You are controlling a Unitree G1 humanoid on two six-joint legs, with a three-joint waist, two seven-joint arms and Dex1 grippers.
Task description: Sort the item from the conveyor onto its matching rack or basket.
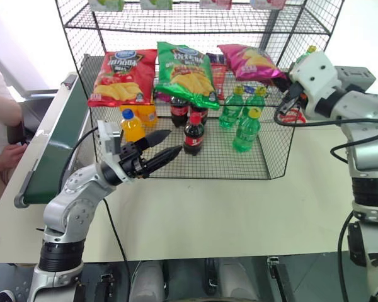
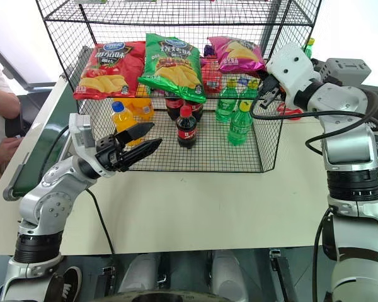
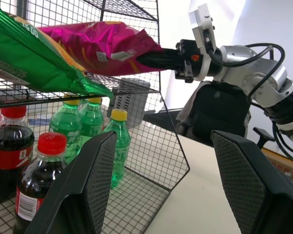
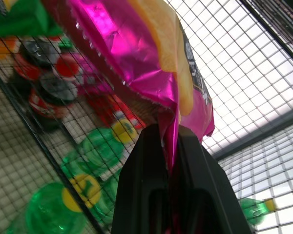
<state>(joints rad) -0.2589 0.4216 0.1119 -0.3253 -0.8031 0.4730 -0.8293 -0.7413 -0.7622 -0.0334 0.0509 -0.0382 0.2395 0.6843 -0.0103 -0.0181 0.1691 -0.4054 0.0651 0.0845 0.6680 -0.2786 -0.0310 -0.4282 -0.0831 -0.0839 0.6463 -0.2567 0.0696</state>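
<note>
Risk: the magenta chip bag lies on the middle tier of the black wire rack, at that tier's right end, beside the green chip bag — yet its right edge is pinched between the fingers of the right hand. If that arm draws back without letting go, the bag is likely to be dragged off the tier. It could then drop onto the green bottles below, or onto the table at the rack's right side. The glossy film may also tear at the seam under a sideways pull.

A second risk is contact with the rack. The right hand sits close to the wire side panel, so a wide retreat could snag the mesh and shift the rack.

Right hand: closed narrow, clamping the bag's sealed edge and nothing else.

Left hand: parted fairly wide and empty — held in front of the rack's lower tier near the orange bottle, touching nothing. The conveyor along the table's left edge carries no visible item.
</note>
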